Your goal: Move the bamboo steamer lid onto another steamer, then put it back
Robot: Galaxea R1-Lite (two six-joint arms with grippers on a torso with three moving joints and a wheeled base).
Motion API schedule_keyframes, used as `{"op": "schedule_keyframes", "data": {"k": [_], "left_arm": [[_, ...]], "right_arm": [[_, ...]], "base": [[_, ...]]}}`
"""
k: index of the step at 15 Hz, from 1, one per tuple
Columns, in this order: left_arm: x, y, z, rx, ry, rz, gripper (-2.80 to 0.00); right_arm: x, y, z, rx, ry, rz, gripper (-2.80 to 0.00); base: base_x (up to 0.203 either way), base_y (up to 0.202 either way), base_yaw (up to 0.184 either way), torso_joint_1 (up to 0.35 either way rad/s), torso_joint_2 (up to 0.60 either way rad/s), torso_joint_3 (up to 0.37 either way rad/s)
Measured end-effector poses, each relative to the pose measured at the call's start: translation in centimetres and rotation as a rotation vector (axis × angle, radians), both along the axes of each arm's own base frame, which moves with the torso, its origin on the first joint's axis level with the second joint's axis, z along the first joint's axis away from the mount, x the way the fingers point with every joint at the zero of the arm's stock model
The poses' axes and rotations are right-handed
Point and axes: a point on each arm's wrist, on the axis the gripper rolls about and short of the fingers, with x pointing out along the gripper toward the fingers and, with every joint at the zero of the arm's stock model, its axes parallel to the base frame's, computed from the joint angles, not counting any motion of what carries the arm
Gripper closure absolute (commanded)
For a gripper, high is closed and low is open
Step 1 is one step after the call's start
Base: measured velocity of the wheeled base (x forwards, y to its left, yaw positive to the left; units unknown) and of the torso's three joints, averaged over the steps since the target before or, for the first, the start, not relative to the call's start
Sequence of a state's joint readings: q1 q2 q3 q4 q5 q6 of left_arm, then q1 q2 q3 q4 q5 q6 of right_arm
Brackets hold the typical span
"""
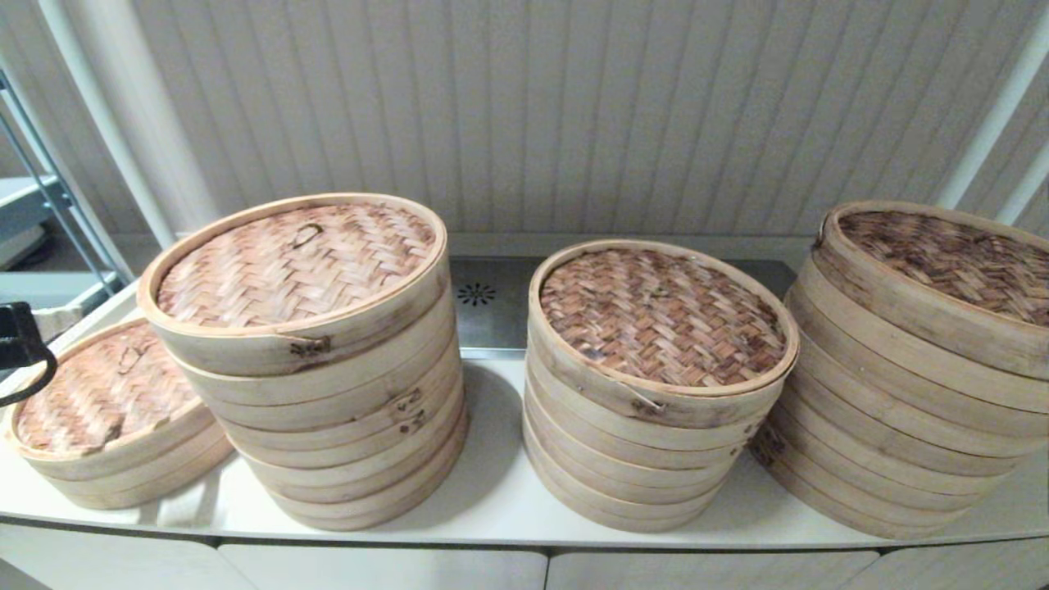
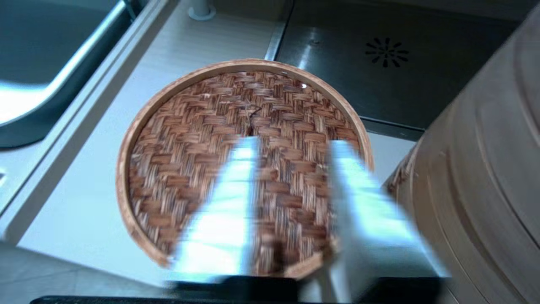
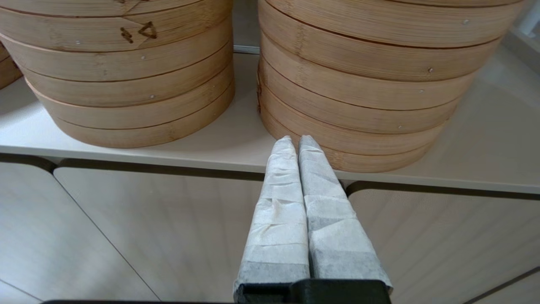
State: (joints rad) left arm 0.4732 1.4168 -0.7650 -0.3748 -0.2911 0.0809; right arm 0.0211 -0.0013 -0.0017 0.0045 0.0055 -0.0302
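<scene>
The bamboo steamer lid [image 1: 98, 393], pinkish-tan weave with a plain pale rim and a thin loop handle [image 2: 253, 115], lies on the low steamer stack at the counter's far left. In the left wrist view the lid [image 2: 190, 169] fills the middle. My left gripper [image 2: 295, 143] hovers over it, open, with nothing between its blurred white fingers [image 2: 232, 202]. The gripper's black body [image 1: 16, 340] and a pale finger show at the head view's left edge. My right gripper [image 3: 297, 139] is shut and empty, low in front of the counter edge, out of the head view.
A tall stack [image 1: 328, 393] topped by a lid with a dark stitched joint stands right beside the low one. Two stacks with darker brown lids [image 1: 656, 328] [image 1: 926, 328] fill the right. A sink [image 2: 42, 63] lies left, and a metal drain plate [image 1: 483, 303] behind.
</scene>
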Motion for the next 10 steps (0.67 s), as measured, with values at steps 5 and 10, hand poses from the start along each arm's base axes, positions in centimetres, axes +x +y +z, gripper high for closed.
{"op": "schedule_keyframes", "data": {"k": [5,10], "left_arm": [[-6.7,-3.5,0.7,0.079,-0.087,0.096,0.00],[-11.6,-7.5,0.0,0.146,-0.167,0.117,0.00]], "right_arm": [[0.0,0.0,0.0,0.000,0.000,0.000,0.00],[0.0,0.0,0.0,0.000,0.000,0.001,0.00]], "base": [[0.000,0.000,0.000,0.000,0.00,0.000],[0.000,0.000,0.000,0.000,0.00,0.000]]}}
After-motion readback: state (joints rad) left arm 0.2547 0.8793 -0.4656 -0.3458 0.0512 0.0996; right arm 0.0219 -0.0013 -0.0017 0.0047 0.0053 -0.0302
